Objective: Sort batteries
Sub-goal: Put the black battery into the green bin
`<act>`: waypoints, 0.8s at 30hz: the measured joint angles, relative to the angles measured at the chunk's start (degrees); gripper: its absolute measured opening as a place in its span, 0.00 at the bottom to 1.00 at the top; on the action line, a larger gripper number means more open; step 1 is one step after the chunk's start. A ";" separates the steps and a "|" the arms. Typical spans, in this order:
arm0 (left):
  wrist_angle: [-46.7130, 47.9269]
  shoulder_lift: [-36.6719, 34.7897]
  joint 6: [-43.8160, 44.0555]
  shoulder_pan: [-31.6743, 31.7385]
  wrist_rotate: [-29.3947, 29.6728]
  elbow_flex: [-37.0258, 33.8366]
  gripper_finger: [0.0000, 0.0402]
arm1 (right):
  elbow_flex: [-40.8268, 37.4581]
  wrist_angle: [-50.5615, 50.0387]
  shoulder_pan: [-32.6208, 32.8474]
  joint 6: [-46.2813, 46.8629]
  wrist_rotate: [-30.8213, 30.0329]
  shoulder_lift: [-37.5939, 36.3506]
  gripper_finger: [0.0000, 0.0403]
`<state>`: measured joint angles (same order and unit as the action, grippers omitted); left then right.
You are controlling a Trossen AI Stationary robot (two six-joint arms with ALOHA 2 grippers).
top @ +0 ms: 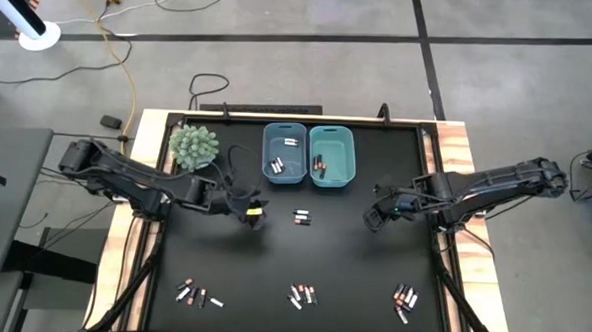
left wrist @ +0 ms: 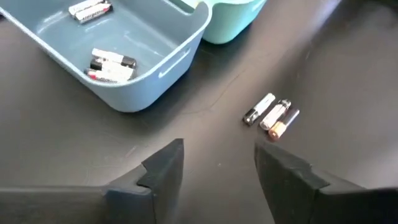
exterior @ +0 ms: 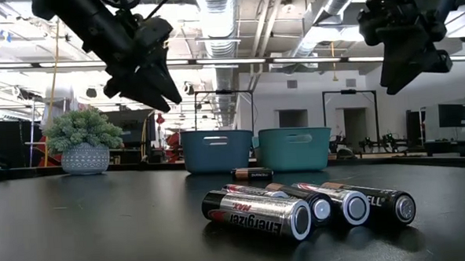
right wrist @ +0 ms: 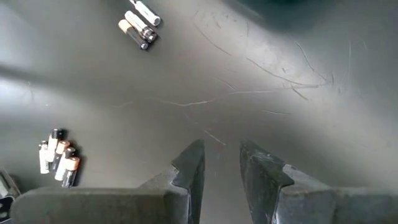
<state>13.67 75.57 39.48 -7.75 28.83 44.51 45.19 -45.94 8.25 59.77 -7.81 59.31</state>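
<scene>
Two grippers up off the black table (top: 221,273), both empty. Left gripper (top: 255,212) hangs just short of the blue bin (top: 285,153); its fingers (left wrist: 163,171) stand wide apart, nothing between them. Three batteries (top: 302,218) lie on the table a little ahead of it and to one side, between the two grippers: two silvery-white, one dark with a copper end. Blue bin ahead of the left gripper holds silvery batteries (left wrist: 111,66), one clump near the closer wall, another pair (left wrist: 90,9) at the far wall. Teal bin (top: 332,155) sits touching the blue one, on the side nearer the right gripper, a few dark batteries inside.

Right gripper (top: 373,219) hovers at the same depth across the table, well apart from the left; fingers (right wrist: 189,165) only slightly parted, gripping nothing. Bare scratched table right under it.

Three more battery clusters along the near table edge, well away from both grippers: one (top: 196,296) on the left arm's side, one (top: 301,294) in the middle, one (top: 404,300) on the right arm's side. Mixed silvery and dark in each. Potted plant (top: 194,146) at the table edge just behind the left gripper.
</scene>
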 joint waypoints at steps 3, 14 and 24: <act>0.24 -1.09 -1.87 0.52 -0.69 0.00 0.49 | 0.00 0.27 0.00 -1.48 0.00 -0.01 0.29; 39.98 -0.08 3.82 -1.12 1.30 14.02 0.47 | 0.00 0.22 0.00 -1.71 0.00 0.00 0.29; 65.33 0.26 29.18 -10.78 -3.45 21.36 0.47 | 0.00 0.19 0.02 -1.73 0.00 0.00 0.29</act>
<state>79.00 75.83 68.66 -18.53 25.38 65.87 45.19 -45.74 8.27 58.04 -7.81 59.31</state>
